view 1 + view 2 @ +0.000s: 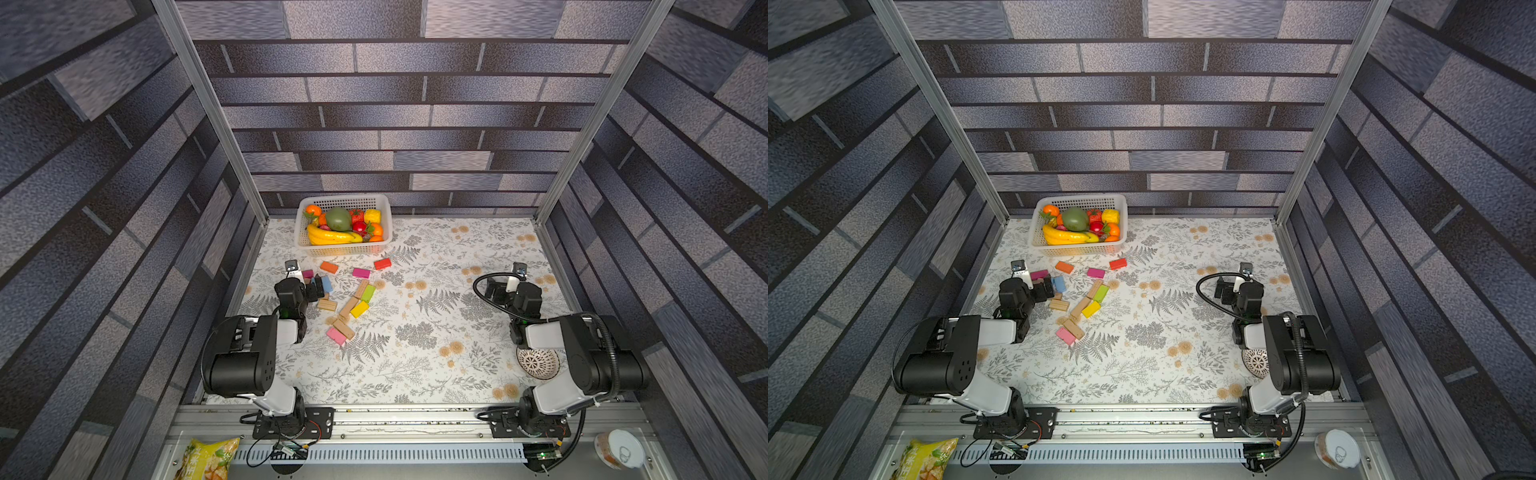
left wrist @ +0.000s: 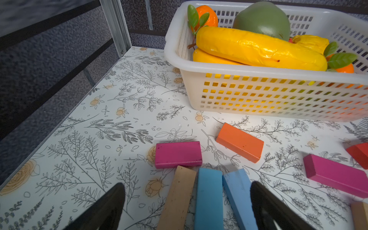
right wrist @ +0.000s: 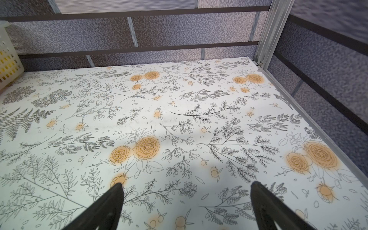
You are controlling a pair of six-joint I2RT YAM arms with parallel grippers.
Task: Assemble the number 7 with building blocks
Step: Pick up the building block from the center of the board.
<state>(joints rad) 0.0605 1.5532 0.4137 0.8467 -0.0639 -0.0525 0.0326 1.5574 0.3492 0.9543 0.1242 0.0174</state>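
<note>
While lining up on the building blocks (image 1: 348, 307) scattered between the basket (image 1: 345, 249) and the left arm (image 1: 241, 357), keep the left gripper (image 2: 187, 184) as pictured: jaws released, wide and empty, bracketing a tan block (image 2: 179, 197) and two blue blocks (image 2: 209, 197) lying side by side. Take one piece, not three (tan and nearer blue apparently touching, so liable to lift together or twist): shift sideways or nudge the row apart first, then close across a single narrow width, grip square to the long edges. Leave the right gripper (image 3: 185, 184) parked, likewise spread open and holding nothing, over bare cloth (image 3: 179, 119) well apart from every block. No number 7 laid out yet, judging by the loose diagonal of tan, green and yellow pieces nearby, with a magenta block (image 2: 177, 154), an orange block (image 2: 240, 142) and a red block (image 1: 382, 263) lying singly nearer the basket. Pick open cloth toward the centre for the short top bar, then set pieces end to end, touching, stem running down from the bar's end.
</note>
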